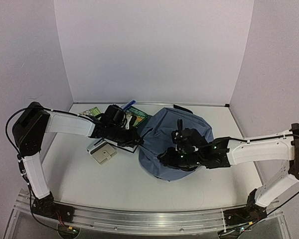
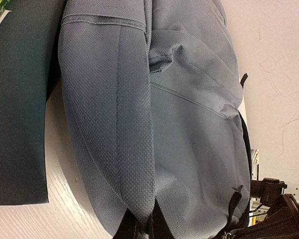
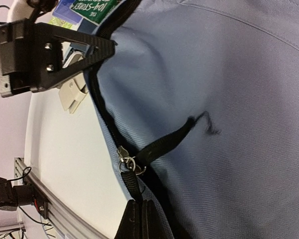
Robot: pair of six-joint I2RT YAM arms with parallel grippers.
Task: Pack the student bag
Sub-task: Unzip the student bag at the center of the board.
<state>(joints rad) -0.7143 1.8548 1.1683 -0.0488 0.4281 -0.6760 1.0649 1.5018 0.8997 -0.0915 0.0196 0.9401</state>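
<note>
Currently, the soft grey-blue fabric student bag (image 1: 159, 132) lies on the white desk (image 1: 89, 184), right of centre, between the two arms. The left tool (image 1: 135, 138) sits at the bag's left edge. In the left wrist view its fingers (image 2: 132, 229) are closed together on a fold of the bag fabric (image 2: 189, 139). The right tool (image 1: 175, 152) rests on the near part of the bag. In the right wrist view it (image 3: 139, 214) is clamped on the black fabric pull strap (image 3: 134, 186), which hangs from a metal zipper ring (image 3: 125, 163). A dark green softcover book (image 1: 138, 114) lies far-left of the bag, and a small beige case (image 1: 103, 153) lies near-left of it.
</note>
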